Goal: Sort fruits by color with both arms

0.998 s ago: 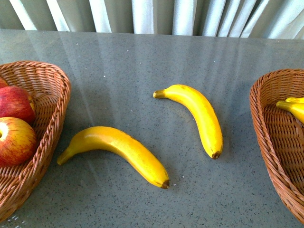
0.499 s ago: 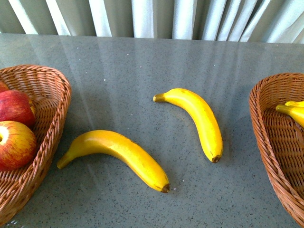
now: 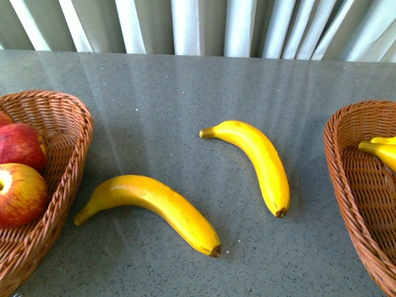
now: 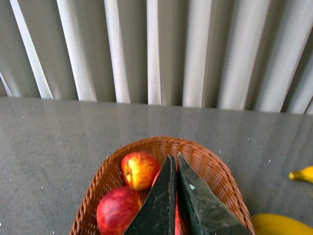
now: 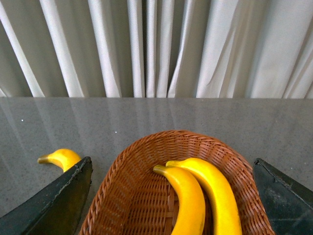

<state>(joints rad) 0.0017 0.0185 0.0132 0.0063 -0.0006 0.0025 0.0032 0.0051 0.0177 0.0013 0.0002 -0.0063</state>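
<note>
Partly, at best, seeing the sorted fruit. Losing most of the left basket (image 3: 77, 127) past the front view's edge, catching two apples (image 3: 21, 145) inside it and only a red sliver of a third at the border. Losing the right basket (image 3: 346, 167) the same way, with just the stem ends of the stowed bananas (image 3: 378, 150) showing. Not catching either arm in that view. Finding two loose fruits lying apart on the grey table (image 3: 185, 86) between the baskets: the near banana (image 3: 154, 207) closer to the left basket, the far banana (image 3: 260, 161) toward the middle, both with brown tips nearer the camera.

From the left wrist, looking at the left gripper (image 4: 176, 157) hovering over the apple basket, fingers pressed nearly together and clasping nothing. Covering part of a third apple there, with red showing through the slit between the fingers. From the right wrist, looking at the right gripper (image 5: 172, 160) spread wide and empty above the right basket. Catching both its fingers, one at each side of the picture, while seeing the stowed bananas lying side by side below.

Comparing with a second ago: finding everything sitting lower in the front view, with more of the curtain (image 3: 185, 25) showing beyond the table. Noting the loose bananas keeping the same arrangement.
</note>
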